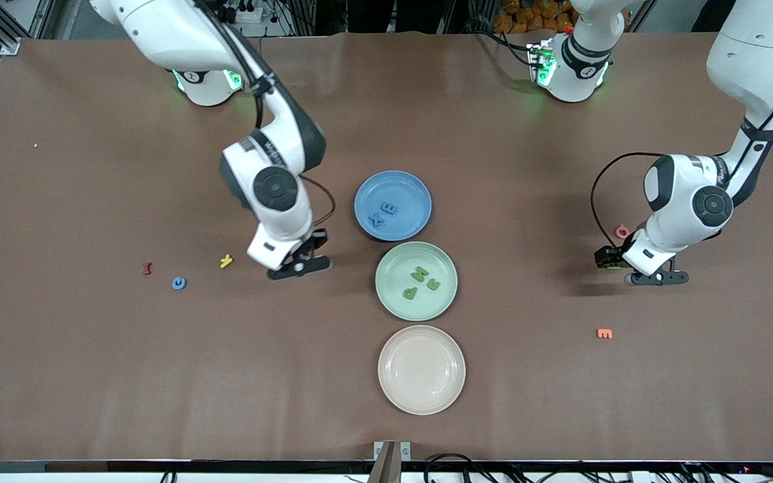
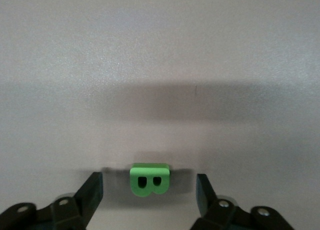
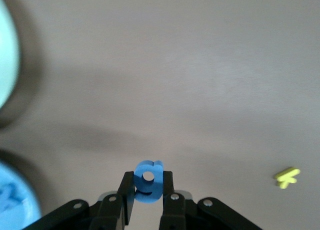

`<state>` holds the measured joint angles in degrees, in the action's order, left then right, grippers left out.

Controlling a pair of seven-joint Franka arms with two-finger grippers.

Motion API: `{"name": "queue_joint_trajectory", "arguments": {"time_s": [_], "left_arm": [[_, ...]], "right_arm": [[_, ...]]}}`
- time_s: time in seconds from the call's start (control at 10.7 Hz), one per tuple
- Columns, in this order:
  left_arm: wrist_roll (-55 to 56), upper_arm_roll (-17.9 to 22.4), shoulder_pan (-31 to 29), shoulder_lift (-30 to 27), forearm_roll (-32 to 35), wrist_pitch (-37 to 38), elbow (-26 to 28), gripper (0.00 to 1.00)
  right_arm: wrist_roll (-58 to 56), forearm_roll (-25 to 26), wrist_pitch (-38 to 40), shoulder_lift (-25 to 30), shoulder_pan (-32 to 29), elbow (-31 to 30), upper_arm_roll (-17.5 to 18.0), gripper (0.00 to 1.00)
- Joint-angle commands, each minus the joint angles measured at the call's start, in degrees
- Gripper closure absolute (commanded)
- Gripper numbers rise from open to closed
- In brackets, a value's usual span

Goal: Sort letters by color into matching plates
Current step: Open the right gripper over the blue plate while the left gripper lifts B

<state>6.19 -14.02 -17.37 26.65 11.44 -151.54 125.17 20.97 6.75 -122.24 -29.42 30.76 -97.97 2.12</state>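
Observation:
My right gripper [image 1: 299, 266] is shut on a blue letter g [image 3: 148, 182] and is over bare table between a yellow letter [image 1: 226, 261] and the blue plate [image 1: 408, 191]. My left gripper [image 2: 149, 191] is open and low at the table toward the left arm's end, with a green letter B [image 2: 149, 179] lying between its fingers [image 2: 90, 190], untouched. The blue plate holds two blue letters [image 1: 384, 214]. The mint green plate [image 1: 400, 261] holds three green letters [image 1: 420, 282]. The cream plate [image 1: 421, 369] holds nothing.
A dark red letter [image 1: 147, 268] and a blue letter [image 1: 179, 283] lie toward the right arm's end. A pink letter [image 1: 621, 231] lies beside the left gripper [image 1: 655, 276], and an orange letter [image 1: 604, 333] lies nearer the front camera. The yellow letter also shows in the right wrist view [image 3: 286, 177].

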Motion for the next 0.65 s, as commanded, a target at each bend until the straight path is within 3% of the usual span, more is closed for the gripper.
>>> {"name": "queue_joint_trajectory", "arguments": {"time_s": [0.0,0.37,0.56], "left_arm": [[-0.5,-0.6,-0.8,1.1,1.0,-0.4,-1.2,0.25],[-0.5,-0.6,-0.7,1.5,1.0,-0.4,-1.4,0.44],[-0.4,-0.6,-0.6,1.4,1.0,-0.4,-1.5,0.77]], "right_arm": [[-0.7,0.3,1.0,-0.3,5.9,0.7,-0.4,0.80],[-0.9,0.2,0.9,-2.2,11.9,1.7,-0.1,0.80],[-1.0,0.3,0.9,-4.1,13.7,3.3,0.0,0.80]]}}
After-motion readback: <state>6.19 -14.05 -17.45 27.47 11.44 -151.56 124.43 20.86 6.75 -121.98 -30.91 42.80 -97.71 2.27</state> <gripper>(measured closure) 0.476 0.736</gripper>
